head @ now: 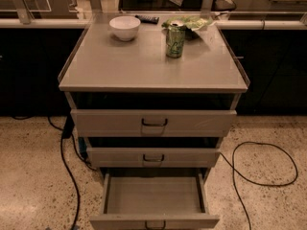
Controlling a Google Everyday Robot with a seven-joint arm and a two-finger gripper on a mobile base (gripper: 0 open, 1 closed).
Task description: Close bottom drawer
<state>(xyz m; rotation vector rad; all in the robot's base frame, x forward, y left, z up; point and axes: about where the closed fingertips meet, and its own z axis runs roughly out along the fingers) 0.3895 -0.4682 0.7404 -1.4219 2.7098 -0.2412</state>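
The bottom drawer point(153, 198) of the grey-beige cabinet is pulled far out toward me. Its inside is bare. Its front panel with a small dark loop handle point(154, 224) sits at the bottom edge of the camera view. The middle drawer point(153, 157) and the top drawer point(153, 122) above it stick out slightly, each with a dark loop handle. My gripper is out of view.
On the cabinet top point(120, 66) stand a white bowl point(124, 28), a green can point(175, 41), a green bag point(192, 23) and a dark remote point(147, 19). Black cables point(259, 169) lie on the speckled floor right and left point(67, 166) of the cabinet.
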